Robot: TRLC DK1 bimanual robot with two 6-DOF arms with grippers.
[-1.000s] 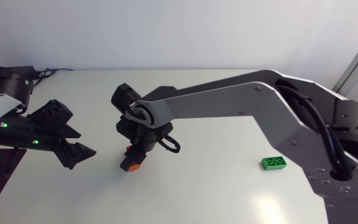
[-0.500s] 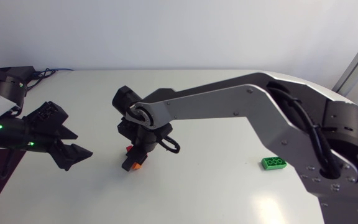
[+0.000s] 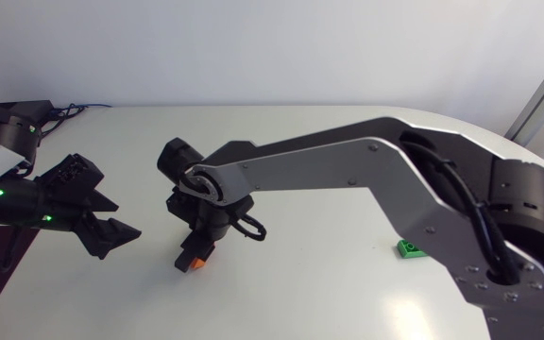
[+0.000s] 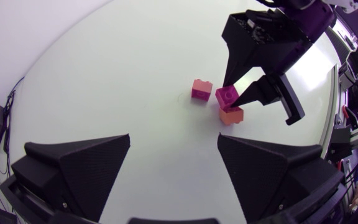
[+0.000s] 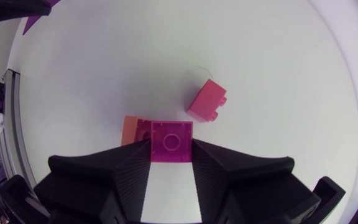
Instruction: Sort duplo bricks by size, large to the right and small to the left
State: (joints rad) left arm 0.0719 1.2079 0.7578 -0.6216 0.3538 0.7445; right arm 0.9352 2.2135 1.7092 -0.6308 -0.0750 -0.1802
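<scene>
Overall, the work surface is a plain white table [image 3: 300,293] with a rounded rim. Taking the head view as a clock face, a green brick [image 3: 408,248] lies at about four o'clock. It is well apart from the other bricks and partly hidden behind the right arm [image 3: 348,165].

Right arm: it enters from the three o'clock side, reaches past the middle and bends down toward the surface at about eight o'clock. The right gripper [image 5: 171,148] points down at the table. Its fingers stand narrow, pressed against two opposite sides of a magenta brick [image 5: 171,140], whose hollow underside faces the wrist camera. An orange brick [image 5: 135,131] sits just beside the magenta one and partly under it. Whether the two are joined cannot be told. With the gripper's heading taken as twelve o'clock, a red brick [image 5: 206,99] lies on the table at about one o'clock, near the held brick but not touching it.

Left arm [image 3: 17,194]: it sits at the nine o'clock edge, low over the table. The left gripper [image 3: 121,217] points toward the right gripper, its fingers spread wide over bare surface. Seen from the left wrist, the three small bricks lie ahead at about one o'clock, well apart from the left gripper. The right gripper comes down on them from above.
</scene>
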